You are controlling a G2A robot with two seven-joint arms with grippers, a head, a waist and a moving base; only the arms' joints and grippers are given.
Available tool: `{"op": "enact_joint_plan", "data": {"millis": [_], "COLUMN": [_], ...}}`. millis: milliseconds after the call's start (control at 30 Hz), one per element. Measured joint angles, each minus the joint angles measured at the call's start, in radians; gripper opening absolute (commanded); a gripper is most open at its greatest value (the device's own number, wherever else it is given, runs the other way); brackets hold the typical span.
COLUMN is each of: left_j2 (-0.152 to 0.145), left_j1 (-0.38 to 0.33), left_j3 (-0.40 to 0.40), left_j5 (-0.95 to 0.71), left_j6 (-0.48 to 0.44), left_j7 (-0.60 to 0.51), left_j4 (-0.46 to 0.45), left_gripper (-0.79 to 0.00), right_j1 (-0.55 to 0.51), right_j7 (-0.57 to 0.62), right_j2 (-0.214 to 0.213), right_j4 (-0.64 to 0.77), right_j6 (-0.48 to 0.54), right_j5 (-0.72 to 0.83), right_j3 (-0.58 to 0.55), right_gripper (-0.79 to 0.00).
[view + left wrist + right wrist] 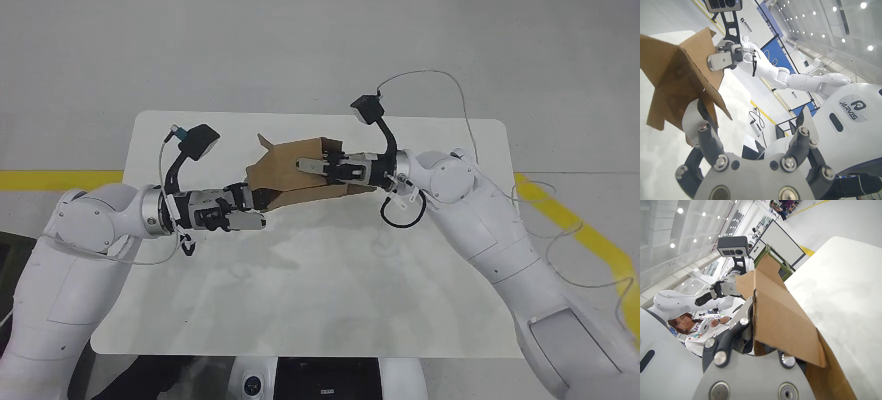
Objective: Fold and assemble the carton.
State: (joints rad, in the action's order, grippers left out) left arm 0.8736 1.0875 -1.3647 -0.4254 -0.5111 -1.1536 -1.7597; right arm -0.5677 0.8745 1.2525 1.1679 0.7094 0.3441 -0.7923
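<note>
White table (pixel 400 280), rounded corners. Brown cardboard carton (pixel 295 178) sits over its far half, near the middle, between the two arms; partly unfolded, flaps sticking out at angles. It does not touch the tabletop.

Right gripper (pixel 714 63): clamped on one carton panel, one finger flat on the outer face, the panel edge running between the fingers in the right wrist view.

Left gripper (pixel 256 208): fingers spread wide, gripping nothing. One finger (pixel 692 113) lies just beside a lower carton flap; the other stands well apart from the cardboard.
</note>
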Motion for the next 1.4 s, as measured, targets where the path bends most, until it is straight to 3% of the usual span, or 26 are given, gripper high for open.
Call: {"op": "enact_joint_plan", "data": {"millis": [733,1400], "left_j2": [0.003,0.005], "left_j1": [0.001,-0.015], "left_j3": [0.032,0.034], "left_j5": [-0.022,0.0], "left_j6": [0.007,0.01], "left_j7": [-0.03,-0.002], "left_j4": [-0.017,0.006], "left_gripper": [0.0,0.0], "right_j1": [-0.009,-0.024], "right_j7": [-0.187,-0.16], "right_j2": [0.031,0.066], "right_j4": [0.024,0.041], "right_j6": [0.039,0.048], "right_j5": [-0.129,-0.096], "right_j3": [-0.022,0.013], "right_gripper": [-0.785,-0.785]}}
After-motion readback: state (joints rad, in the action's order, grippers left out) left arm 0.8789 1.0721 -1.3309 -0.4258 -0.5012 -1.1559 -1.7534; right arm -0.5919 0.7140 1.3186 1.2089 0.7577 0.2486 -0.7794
